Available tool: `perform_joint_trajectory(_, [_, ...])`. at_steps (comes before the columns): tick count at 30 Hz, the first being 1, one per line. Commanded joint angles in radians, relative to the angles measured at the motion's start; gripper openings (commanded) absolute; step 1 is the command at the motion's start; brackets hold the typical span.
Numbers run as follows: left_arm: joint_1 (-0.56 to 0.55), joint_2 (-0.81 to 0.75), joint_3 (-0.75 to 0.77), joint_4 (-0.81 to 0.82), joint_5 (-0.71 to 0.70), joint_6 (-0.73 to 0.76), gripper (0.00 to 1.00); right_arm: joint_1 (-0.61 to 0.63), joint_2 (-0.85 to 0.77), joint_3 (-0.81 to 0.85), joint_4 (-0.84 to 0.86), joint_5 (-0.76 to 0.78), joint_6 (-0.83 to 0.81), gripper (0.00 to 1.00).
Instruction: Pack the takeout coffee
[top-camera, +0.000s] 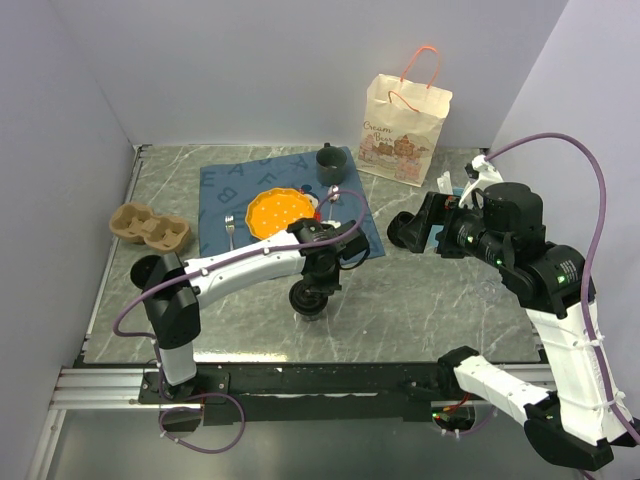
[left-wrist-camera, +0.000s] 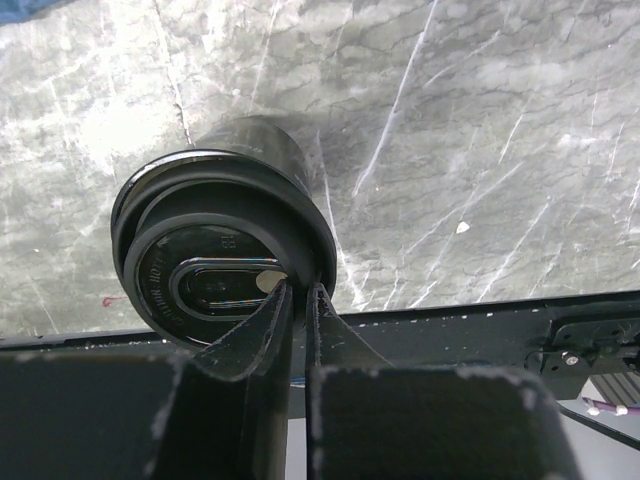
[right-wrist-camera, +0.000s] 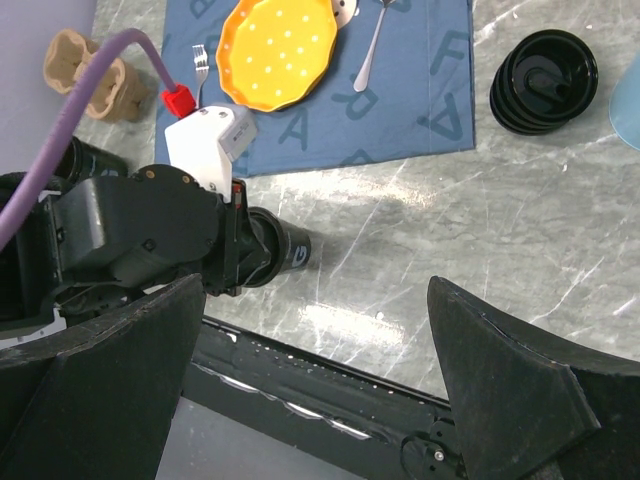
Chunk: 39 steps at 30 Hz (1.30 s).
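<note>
A black takeout coffee cup (top-camera: 310, 300) with a black lid (left-wrist-camera: 200, 250) is at the table's near middle. My left gripper (top-camera: 316, 283) is shut on it, and its fingers pinch the lid's rim from above in the left wrist view (left-wrist-camera: 301, 287). I cannot tell whether the cup rests on the table or hangs just above it. It also shows in the right wrist view (right-wrist-camera: 295, 255). A cardboard cup carrier (top-camera: 150, 228) lies at the left. A paper bag (top-camera: 405, 120) with orange handles stands at the back right. My right gripper (top-camera: 420, 226) is wide open and empty (right-wrist-camera: 316, 281).
A blue mat (top-camera: 225, 190) holds an orange plate (top-camera: 277, 212), a fork (top-camera: 229, 225), a spoon (right-wrist-camera: 372, 45) and a dark cup (top-camera: 329, 160). A black lidded cup or stack (right-wrist-camera: 545, 80) sits right of the mat. The table's front rail (top-camera: 330, 378) runs along the near edge.
</note>
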Motion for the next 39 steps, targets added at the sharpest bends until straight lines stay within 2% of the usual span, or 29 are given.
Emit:
perform_joint_trajectory(1, [0.000, -0.001, -0.004, 0.025, 0.017, 0.004, 0.12, -0.005, -0.010, 0.042, 0.015, 0.015, 0.002, 1.00])
perform_joint_trajectory(6, [0.000, 0.006, 0.022, -0.007, -0.003, 0.009, 0.25, -0.004, -0.015, 0.037, 0.015, 0.012, 0.007, 1.00])
perform_joint_trajectory(12, [-0.002, -0.014, 0.144, -0.062, -0.029, 0.007, 0.40, -0.007, -0.022, 0.030, 0.017, -0.002, 0.016, 1.00])
perform_joint_trajectory(18, [0.023, -0.071, 0.178, -0.106, -0.109, 0.004, 0.49, -0.005, -0.026, -0.009, 0.040, -0.074, 0.028, 1.00])
perform_joint_trajectory(23, [0.072, -0.206, -0.020, 0.003, -0.091, 0.046, 0.60, -0.004, 0.019, -0.091, 0.074, -0.224, 0.030, 0.98])
perform_joint_trajectory(28, [0.192, -0.410, -0.290, 0.195, 0.044, 0.113, 0.66, 0.015, 0.102, -0.193, 0.150, -0.403, 0.047, 0.92])
perform_joint_trajectory(32, [0.242, -0.556, -0.466, 0.406, 0.168, 0.161, 0.75, 0.065, 0.177, -0.281, 0.228, -0.467, 0.037, 0.90])
perform_joint_trajectory(33, [0.264, -0.568, -0.526, 0.469, 0.206, 0.172, 0.76, 0.082, 0.219, -0.289, 0.230, -0.471, 0.021, 0.89])
perform_joint_trajectory(39, [0.305, -0.597, -0.649, 0.583, 0.268, 0.251, 0.76, 0.105, 0.378, -0.291, 0.253, -0.514, -0.044, 0.86])
